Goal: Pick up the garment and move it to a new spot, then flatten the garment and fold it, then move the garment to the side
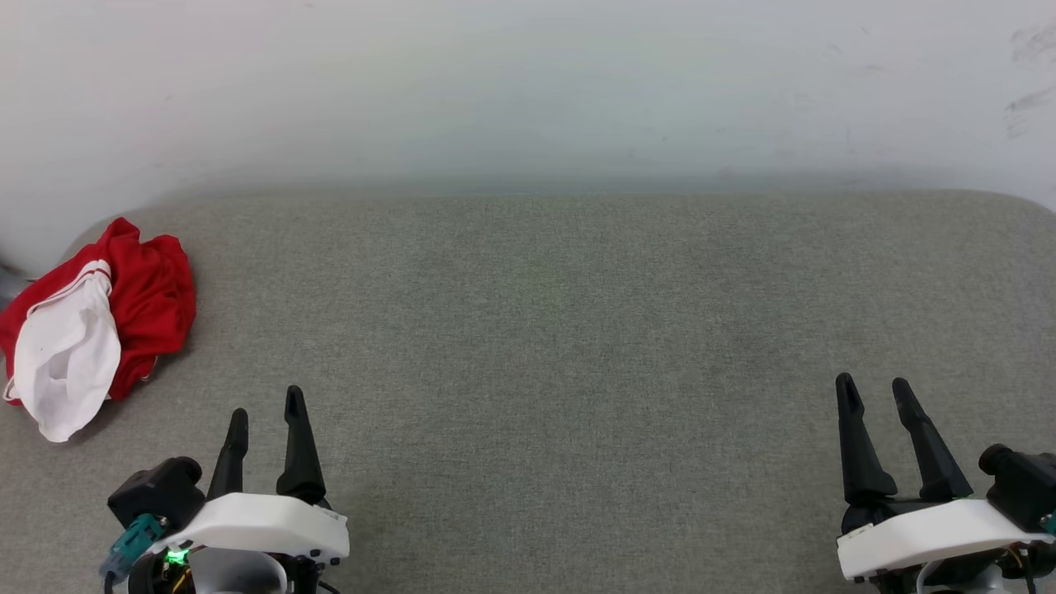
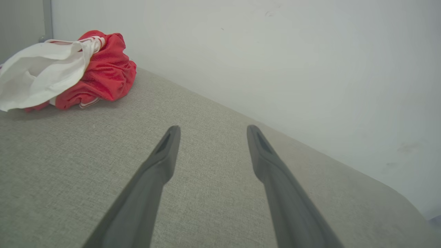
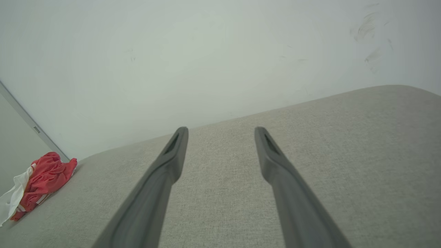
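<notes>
The garment (image 1: 99, 322) lies crumpled in a red and white heap at the far left of the grey fabric surface (image 1: 536, 330), near its rounded back corner. It also shows in the left wrist view, garment (image 2: 69, 72), and small in the right wrist view, garment (image 3: 41, 182). My left gripper (image 1: 266, 404) stands open at the lower left, to the right of and nearer than the heap, apart from it, nothing between its fingers. My right gripper (image 1: 873, 388) stands open at the lower right, far from the garment, holding nothing.
A pale wall (image 1: 528, 91) rises right behind the surface, with dark scuff marks (image 1: 1027, 91) at its upper right. The surface's back corners are rounded. A grey vertical strip (image 3: 31, 127) runs down the wall behind the garment.
</notes>
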Controlling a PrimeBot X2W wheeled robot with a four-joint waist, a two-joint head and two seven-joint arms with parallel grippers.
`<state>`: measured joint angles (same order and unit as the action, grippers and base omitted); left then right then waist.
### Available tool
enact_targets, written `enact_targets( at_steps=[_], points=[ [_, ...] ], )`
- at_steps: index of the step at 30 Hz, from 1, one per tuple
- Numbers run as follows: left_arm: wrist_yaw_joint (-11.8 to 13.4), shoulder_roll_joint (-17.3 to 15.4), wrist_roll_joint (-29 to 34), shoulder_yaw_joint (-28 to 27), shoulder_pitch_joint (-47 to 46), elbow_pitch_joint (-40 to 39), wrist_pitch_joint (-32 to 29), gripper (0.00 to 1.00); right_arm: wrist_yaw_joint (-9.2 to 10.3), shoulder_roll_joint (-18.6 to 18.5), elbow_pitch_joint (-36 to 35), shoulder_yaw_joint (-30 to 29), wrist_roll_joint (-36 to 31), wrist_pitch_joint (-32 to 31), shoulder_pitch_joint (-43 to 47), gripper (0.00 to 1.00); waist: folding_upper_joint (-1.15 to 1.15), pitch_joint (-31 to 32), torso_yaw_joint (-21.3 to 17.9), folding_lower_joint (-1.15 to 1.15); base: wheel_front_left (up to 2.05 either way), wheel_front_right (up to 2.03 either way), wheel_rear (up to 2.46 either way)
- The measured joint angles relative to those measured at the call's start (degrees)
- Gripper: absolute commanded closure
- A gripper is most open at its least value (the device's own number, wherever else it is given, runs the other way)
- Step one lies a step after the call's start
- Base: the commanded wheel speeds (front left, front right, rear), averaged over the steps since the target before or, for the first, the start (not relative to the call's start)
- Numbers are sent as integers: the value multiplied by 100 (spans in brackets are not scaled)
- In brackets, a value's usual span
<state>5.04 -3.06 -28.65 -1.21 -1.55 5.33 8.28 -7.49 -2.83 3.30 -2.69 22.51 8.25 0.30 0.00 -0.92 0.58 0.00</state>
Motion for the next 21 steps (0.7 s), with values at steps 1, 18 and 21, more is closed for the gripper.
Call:
enact_targets(
  at_steps=[1,18,21],
  points=[
    [8,-2,65,13,8,0,9,0,0,0,-3,4,-59,18,6,0,0,0,1,0,0,0,0],
    [140,-38,1027,172,77,-33,252,0,0,-1,-137,43,-1087,242,118,0,0,-13,11,0,0,0,0],
    [149,-41,1178,204,99,-34,293,0,-1,-1,-167,34,-1216,291,126,0,0,-14,13,0,0,0,0]
  ],
)
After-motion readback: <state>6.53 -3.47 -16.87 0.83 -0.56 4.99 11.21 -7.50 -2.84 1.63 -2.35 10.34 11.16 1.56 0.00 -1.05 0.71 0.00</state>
